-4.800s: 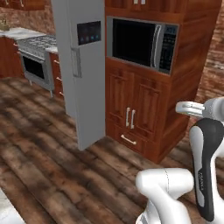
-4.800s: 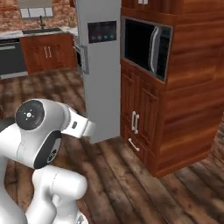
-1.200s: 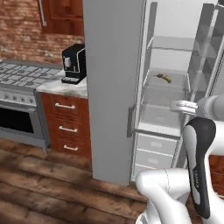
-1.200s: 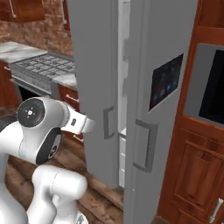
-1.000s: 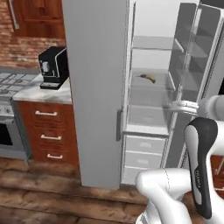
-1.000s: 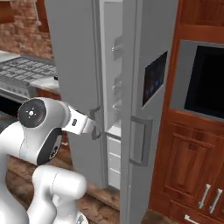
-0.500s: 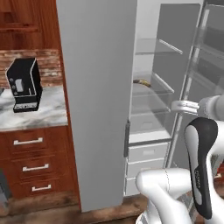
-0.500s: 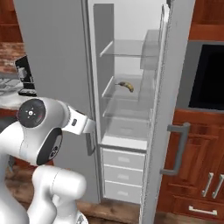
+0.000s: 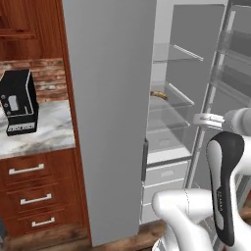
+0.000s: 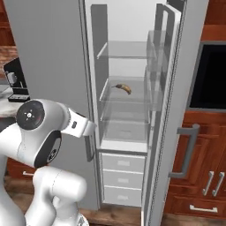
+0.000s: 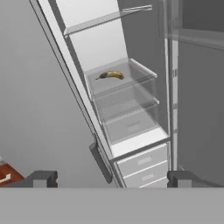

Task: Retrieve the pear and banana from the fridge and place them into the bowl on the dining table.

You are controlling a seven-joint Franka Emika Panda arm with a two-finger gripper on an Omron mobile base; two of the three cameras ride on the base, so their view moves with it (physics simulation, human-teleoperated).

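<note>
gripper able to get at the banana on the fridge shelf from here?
Probably yes. The fridge door stands open, and the banana lies alone on a clear glass shelf with nothing in front. The gripper is open and faces it, but sits well back.

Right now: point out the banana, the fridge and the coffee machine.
banana (image 10: 122, 88), right base view, middle of the fruit.
fridge (image 10: 48, 57), right base view, face of the closed left door.
coffee machine (image 9: 18, 102), left base view, its black front.
</note>
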